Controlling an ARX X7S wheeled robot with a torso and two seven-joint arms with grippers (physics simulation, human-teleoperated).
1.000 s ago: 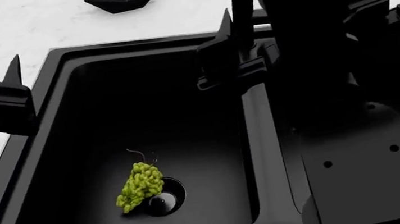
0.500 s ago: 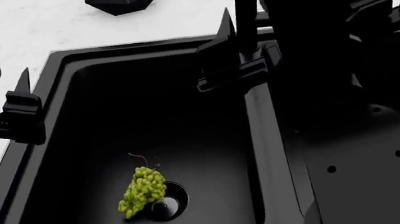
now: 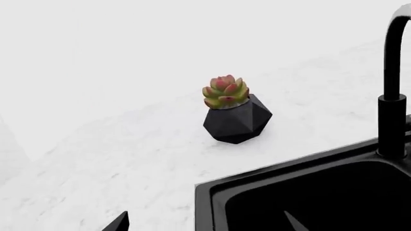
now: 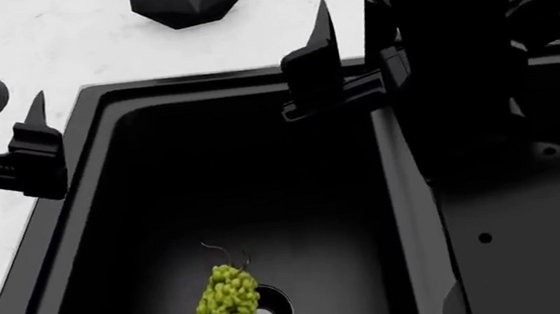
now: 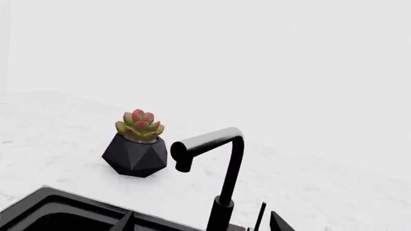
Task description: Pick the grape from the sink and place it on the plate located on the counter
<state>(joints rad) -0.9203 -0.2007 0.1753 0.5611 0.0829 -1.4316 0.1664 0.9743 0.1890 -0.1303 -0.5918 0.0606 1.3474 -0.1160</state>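
Head view: both grippers' jaws empty.

We take this for a kitchen: a matte black sink (image 4: 83, 187) is set into a white marble-patterned counter (image 3: 128, 159), a tall black faucet (image 5: 222, 163) rises at its back edge, and a small succulent in a faceted black pot (image 3: 234, 115) decorates the worktop near the frame's middle.
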